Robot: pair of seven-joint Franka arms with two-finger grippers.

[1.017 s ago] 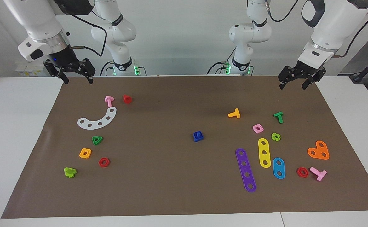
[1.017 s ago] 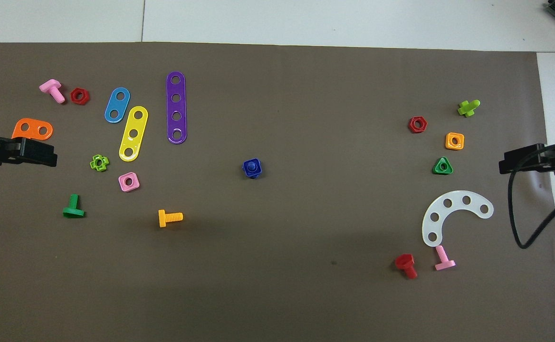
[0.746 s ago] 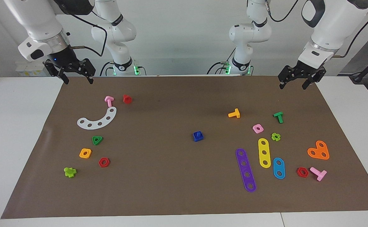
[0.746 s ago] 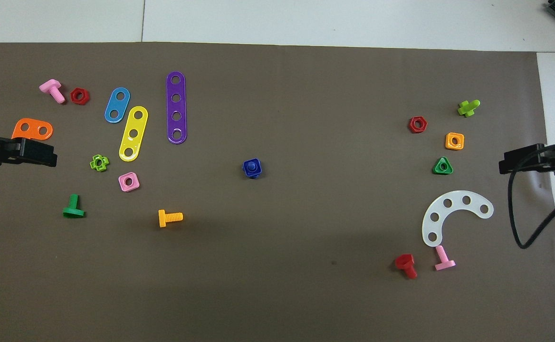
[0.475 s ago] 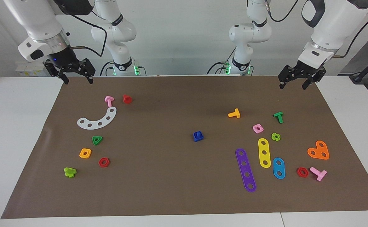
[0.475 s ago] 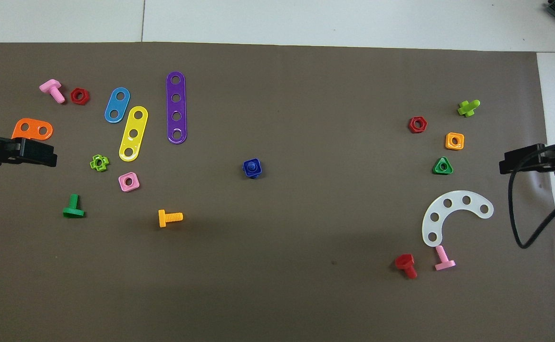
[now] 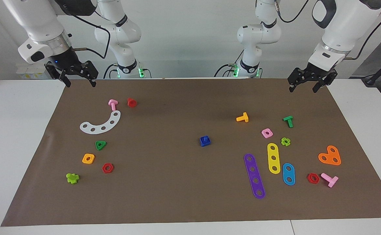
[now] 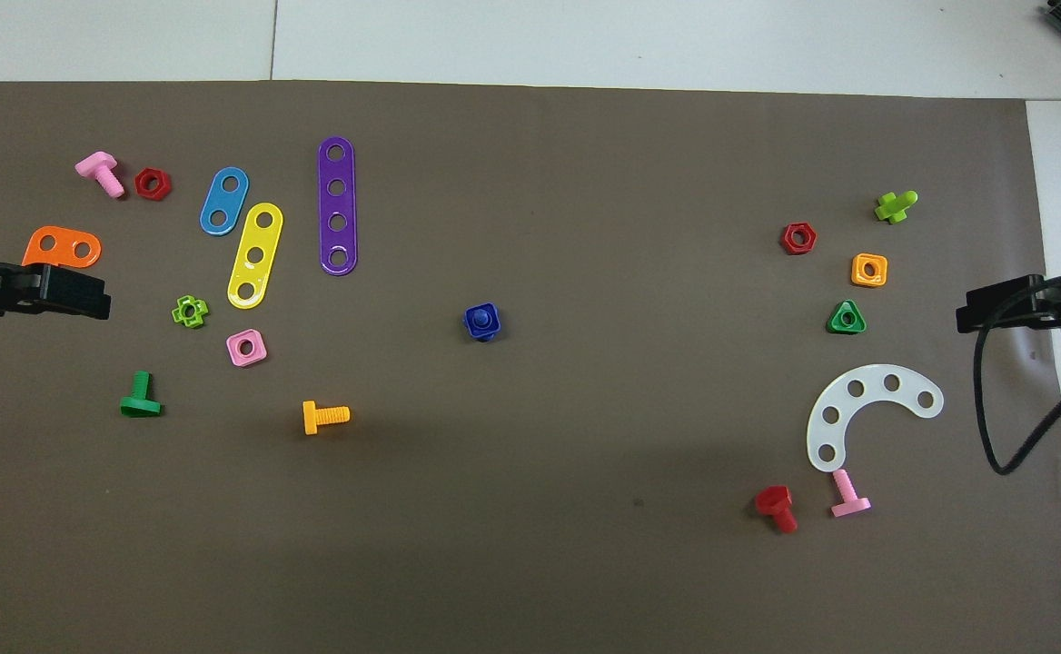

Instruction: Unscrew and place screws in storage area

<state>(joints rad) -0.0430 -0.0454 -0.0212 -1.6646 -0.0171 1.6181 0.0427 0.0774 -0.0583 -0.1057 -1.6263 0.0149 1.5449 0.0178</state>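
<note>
both grippers, left gripper (image 7: 302, 85) and right gripper (image 7: 78, 79), hang released over the mat's side edges, waiting. small blue plastic screw (image 7: 205, 139) sits threaded upright in its blue square nut (image 7: 205, 142) mid-mat, so unscrewing comes first.

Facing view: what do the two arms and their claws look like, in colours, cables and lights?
Both arms are glossy white with dark joint rings, black cables and green lights at the bases. The right claw is black under a silver wrist ring, with a small blue light. The left claw is black below a white wrist; its upper arm has a dark grey panel.
</note>
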